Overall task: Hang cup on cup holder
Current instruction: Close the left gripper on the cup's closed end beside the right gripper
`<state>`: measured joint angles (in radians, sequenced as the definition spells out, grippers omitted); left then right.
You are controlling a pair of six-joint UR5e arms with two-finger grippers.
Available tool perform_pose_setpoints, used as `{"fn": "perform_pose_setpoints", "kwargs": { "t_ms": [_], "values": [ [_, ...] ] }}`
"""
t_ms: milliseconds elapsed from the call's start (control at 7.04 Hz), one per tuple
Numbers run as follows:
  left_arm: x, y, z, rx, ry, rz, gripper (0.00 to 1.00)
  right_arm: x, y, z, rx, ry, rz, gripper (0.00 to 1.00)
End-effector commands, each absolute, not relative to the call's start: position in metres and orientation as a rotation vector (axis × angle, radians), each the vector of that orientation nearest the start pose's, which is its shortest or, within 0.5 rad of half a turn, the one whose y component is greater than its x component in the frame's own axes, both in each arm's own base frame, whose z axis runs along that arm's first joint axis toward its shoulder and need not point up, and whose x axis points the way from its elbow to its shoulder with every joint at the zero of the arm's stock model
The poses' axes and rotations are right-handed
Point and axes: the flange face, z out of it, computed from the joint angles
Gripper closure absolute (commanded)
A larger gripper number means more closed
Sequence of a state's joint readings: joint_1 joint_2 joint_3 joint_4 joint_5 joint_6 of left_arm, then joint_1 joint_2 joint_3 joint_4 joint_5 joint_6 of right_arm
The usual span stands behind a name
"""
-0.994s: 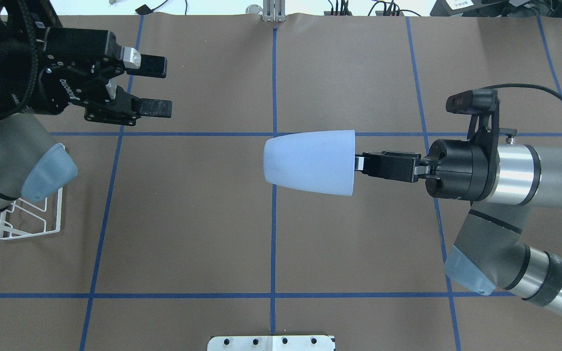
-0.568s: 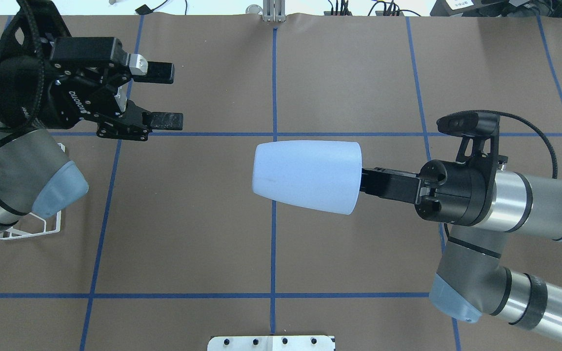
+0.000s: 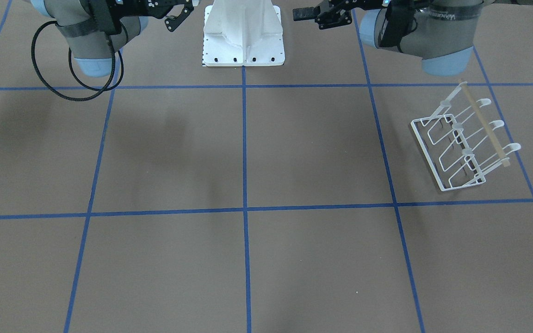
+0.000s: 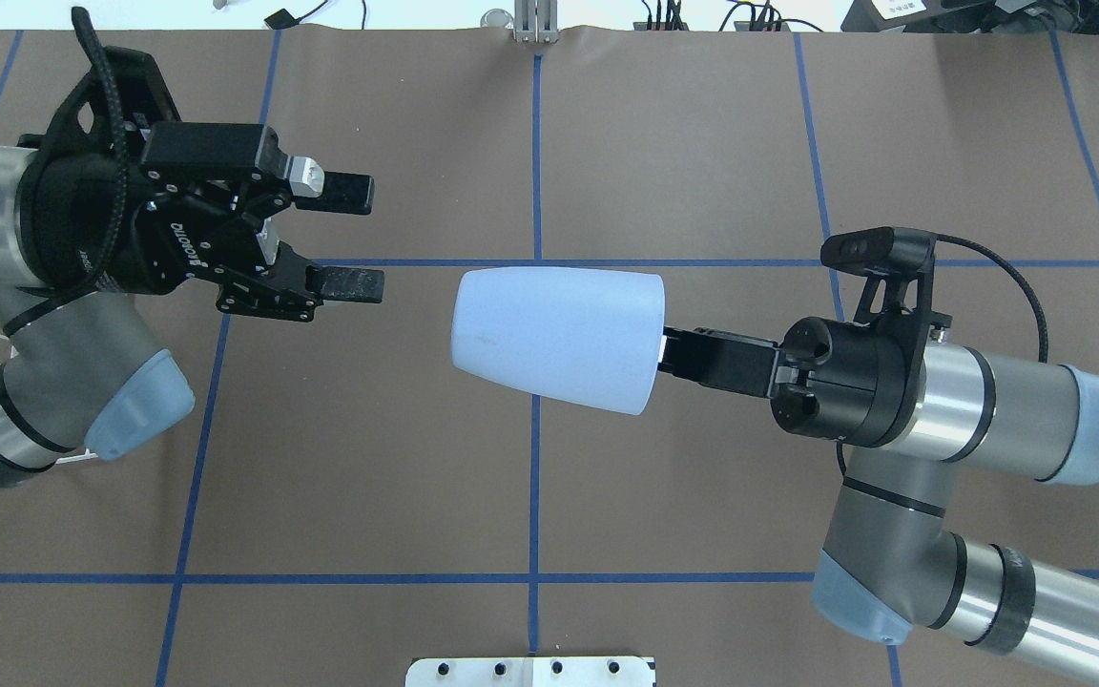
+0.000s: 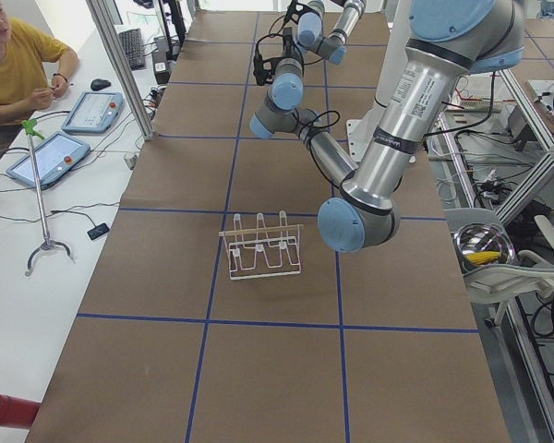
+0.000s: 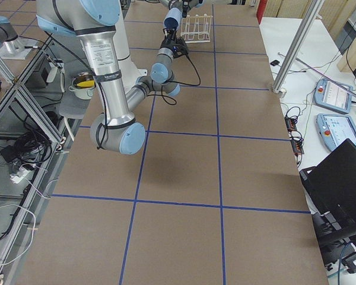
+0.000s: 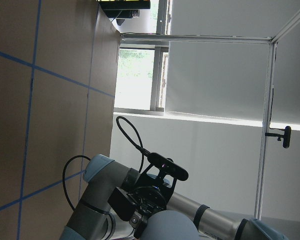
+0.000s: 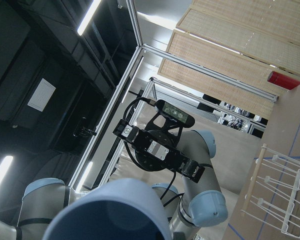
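The light blue-grey cup (image 4: pixel 554 339) hangs on its side in the air over the table's middle, base pointing left. My right gripper (image 4: pixel 669 351) is shut on its rim from the right. My left gripper (image 4: pixel 368 239) is open and empty, just left of the cup's base and slightly further back, jaws facing it. The cup also shows at the bottom of the left wrist view (image 7: pixel 170 227) and the right wrist view (image 8: pixel 115 210). The white wire cup holder (image 3: pixel 465 143) stands on the table on my left side, also in the exterior left view (image 5: pixel 263 249). My left arm hides most of it in the overhead view.
The white robot pedestal (image 3: pixel 243 32) stands at the table's near edge between the arms. Blue tape lines cross the brown table (image 4: pixel 702 143). An operator (image 5: pixel 18 65) sits at a side desk with tablets. A metal bowl (image 5: pixel 485 245) sits off the table.
My right arm has carried the cup to the left, toward the left gripper. My left gripper has moved right toward the cup, still open.
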<state>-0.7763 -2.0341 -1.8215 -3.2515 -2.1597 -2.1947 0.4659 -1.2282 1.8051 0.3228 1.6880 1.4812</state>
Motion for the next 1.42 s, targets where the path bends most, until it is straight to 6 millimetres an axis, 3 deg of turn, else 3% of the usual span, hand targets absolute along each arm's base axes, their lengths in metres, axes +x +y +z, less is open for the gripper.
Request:
{"fn": "perform_pose_setpoints", "kwargs": {
  "t_ms": [0,284,852,994,1278],
  "values": [
    [0.286,-0.377,0.156,-0.116,2.228,-0.031,0.01,-0.36,-0.318,0.206,0.636,-2.38,0.049,1.0],
    [0.292,-0.372,0.155,-0.131,2.23,-0.02,0.01,-0.371,-0.324,0.195,0.641,-2.367,0.07,1.0],
    [0.295,-0.372,0.156,-0.137,2.227,-0.02,0.02,-0.38,-0.325,0.196,0.657,-2.337,0.092,1.0],
    [0.295,-0.371,0.156,-0.136,2.228,-0.02,0.02,-0.387,-0.328,0.184,0.652,-2.323,0.096,1.0],
    [0.297,-0.372,0.157,-0.136,2.224,-0.021,0.02,-0.393,-0.322,0.183,0.638,-2.321,0.103,1.0]
  ]
}}
